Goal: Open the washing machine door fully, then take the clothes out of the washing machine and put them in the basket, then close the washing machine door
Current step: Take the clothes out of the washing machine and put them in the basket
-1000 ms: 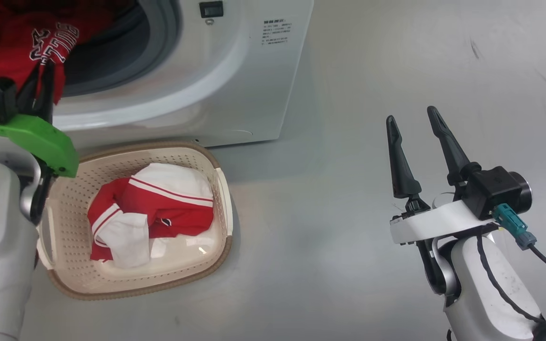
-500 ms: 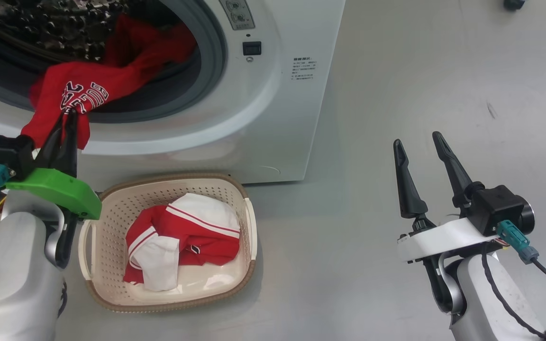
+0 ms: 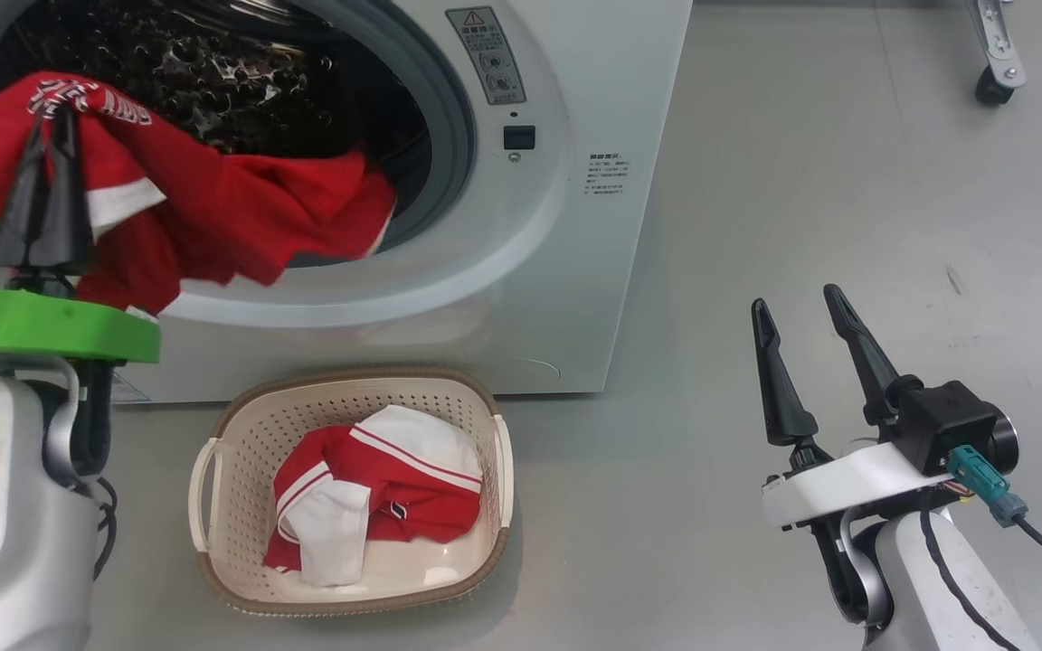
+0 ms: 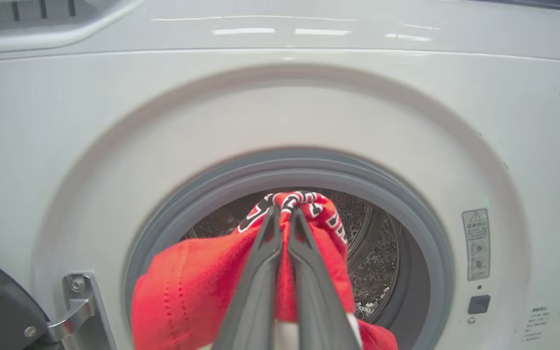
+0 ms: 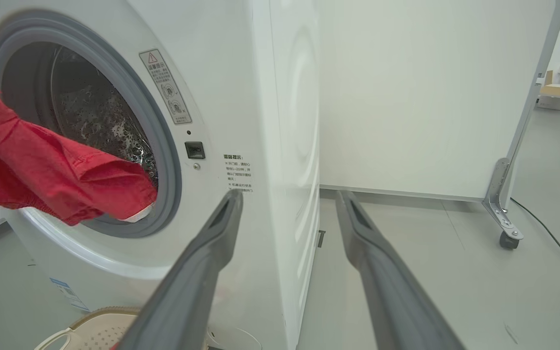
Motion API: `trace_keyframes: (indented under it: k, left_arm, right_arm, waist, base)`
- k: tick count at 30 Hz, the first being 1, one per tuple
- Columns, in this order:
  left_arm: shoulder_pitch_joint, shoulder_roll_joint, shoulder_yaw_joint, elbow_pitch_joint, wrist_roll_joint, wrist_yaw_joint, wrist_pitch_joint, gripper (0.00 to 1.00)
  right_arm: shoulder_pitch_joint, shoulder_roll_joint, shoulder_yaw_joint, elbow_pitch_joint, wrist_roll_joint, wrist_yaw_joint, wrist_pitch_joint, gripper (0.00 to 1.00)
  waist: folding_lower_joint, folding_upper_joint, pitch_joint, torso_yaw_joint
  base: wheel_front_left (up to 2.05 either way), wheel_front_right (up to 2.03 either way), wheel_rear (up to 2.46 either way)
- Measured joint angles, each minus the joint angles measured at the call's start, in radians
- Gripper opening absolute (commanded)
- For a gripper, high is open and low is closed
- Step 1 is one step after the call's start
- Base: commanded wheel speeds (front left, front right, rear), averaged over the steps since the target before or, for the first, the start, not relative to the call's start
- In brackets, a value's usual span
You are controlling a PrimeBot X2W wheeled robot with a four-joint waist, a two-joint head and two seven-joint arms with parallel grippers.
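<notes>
I hold left gripper pinched on red garment, raised before washing machine mouth, tail trailing rightward over porthole lip. Below pinch, slightly right: basket, nearer left arm. Far right, right gripper spread, empty.

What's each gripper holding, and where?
Left gripper is shut on a red garment, pinching a fold by its printed lettering; right gripper is open, empty.

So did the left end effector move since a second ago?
Yes: against the washing machine, the left end effector, shut on the red garment, rose from the porthole's lower rim to mid-opening.
</notes>
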State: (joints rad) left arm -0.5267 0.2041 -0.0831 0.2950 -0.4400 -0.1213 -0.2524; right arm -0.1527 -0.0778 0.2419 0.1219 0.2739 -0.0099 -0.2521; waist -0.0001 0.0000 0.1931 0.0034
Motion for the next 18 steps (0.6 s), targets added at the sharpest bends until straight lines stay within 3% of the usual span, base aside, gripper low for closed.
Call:
trace_keyframes:
  k: [18]
  left_arm:
    - [0.144,-0.004,0.044,-0.209,0.019,0.0,-0.004,0.0]
  right_arm:
    - [0.003,0.004,-0.002,-0.009,0.0,0.009,0.0,1.0]
  waist:
    - [0.0,0.0,0.016,-0.016]
  base:
    - [0.0,0.0,0.0]
